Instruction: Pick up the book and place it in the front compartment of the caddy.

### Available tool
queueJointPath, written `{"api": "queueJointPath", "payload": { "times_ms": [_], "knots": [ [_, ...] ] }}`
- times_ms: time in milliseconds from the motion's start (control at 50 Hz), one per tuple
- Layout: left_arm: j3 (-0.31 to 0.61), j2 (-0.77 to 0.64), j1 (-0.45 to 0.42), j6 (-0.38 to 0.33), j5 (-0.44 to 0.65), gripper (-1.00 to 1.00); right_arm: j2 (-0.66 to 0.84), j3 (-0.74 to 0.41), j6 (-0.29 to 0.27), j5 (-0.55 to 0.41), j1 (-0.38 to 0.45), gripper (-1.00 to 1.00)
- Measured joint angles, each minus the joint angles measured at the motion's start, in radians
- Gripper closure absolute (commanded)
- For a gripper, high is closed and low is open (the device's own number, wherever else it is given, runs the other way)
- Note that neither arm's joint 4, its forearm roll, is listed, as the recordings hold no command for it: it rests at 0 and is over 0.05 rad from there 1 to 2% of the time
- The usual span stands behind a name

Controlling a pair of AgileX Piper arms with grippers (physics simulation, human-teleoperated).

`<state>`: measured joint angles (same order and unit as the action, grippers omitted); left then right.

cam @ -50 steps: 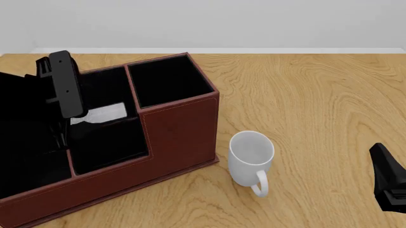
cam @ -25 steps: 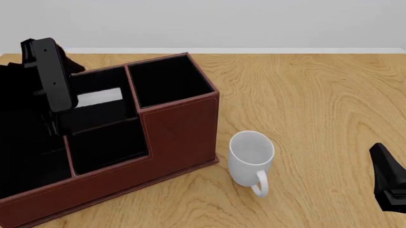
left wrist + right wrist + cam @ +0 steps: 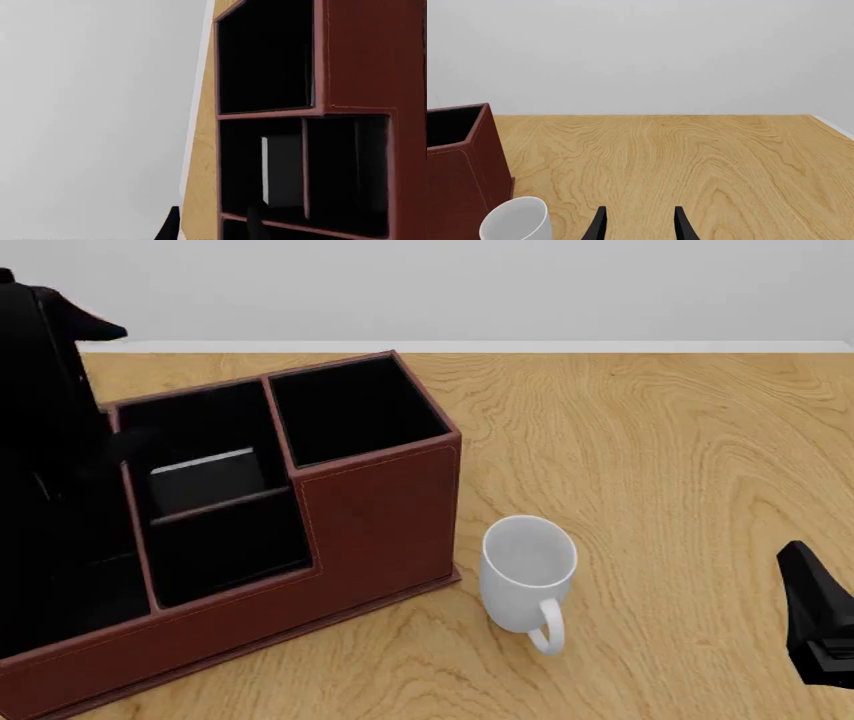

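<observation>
Standing inside the front compartment (image 3: 200, 455) of the caddy (image 3: 374, 520), the book (image 3: 207, 478) is released. Both the left gripper (image 3: 212, 225) and right gripper (image 3: 638, 225) are spread, empty.

book (image 3: 204, 480) is sitting upright in the caddy (image 3: 374, 510) at frame left, left arm (image 3: 40, 440) looming at far left, white mug (image 3: 527, 575) standing centre, right gripper (image 3: 817, 625) showing lower right.
</observation>
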<state>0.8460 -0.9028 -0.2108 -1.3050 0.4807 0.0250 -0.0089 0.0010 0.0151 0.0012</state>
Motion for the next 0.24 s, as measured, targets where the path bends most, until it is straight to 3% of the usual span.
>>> {"api": "queueJointPath", "payload": {
  "times_ms": [240],
  "knots": [
    [0.068, 0.111, -0.015, -0.011, 0.132, -1.0, 0.0, 0.0, 0.0, 0.0, 0.0, -1.0]
  ]
}}
